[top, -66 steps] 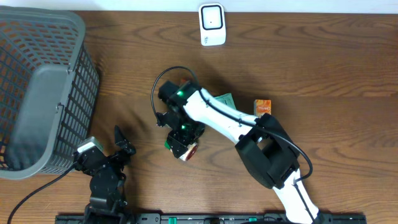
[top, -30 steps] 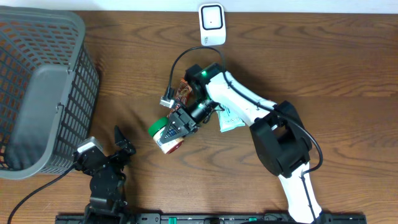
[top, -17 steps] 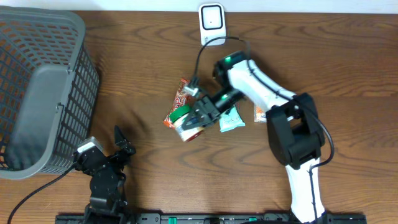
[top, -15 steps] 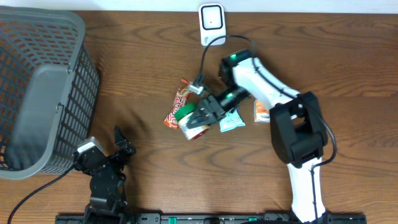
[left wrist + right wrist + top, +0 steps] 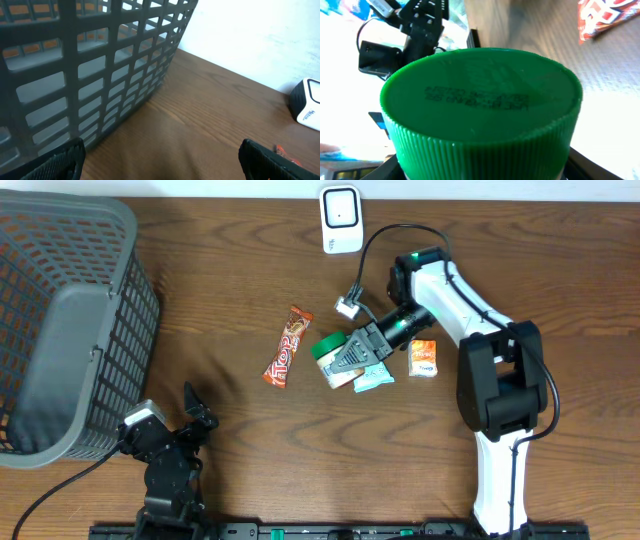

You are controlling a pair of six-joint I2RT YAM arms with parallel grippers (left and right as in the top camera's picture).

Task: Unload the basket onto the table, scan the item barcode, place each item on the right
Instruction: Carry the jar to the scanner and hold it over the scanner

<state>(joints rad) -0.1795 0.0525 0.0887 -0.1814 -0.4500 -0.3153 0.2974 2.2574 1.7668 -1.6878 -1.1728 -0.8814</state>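
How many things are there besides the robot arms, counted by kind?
jar: 1
candy bar: 1
packs: 2, a teal pack and an orange pack
scanner: 1
basket: 1
Total: 6

The basket stands at the left end of the table. The scanner sits at the far edge, near the middle. Nearer in, a row runs left to right — candy bar, jar, pouch, small box. The jar sits sideways in the right gripper, overlapping the pouch — apart from the candy bar.
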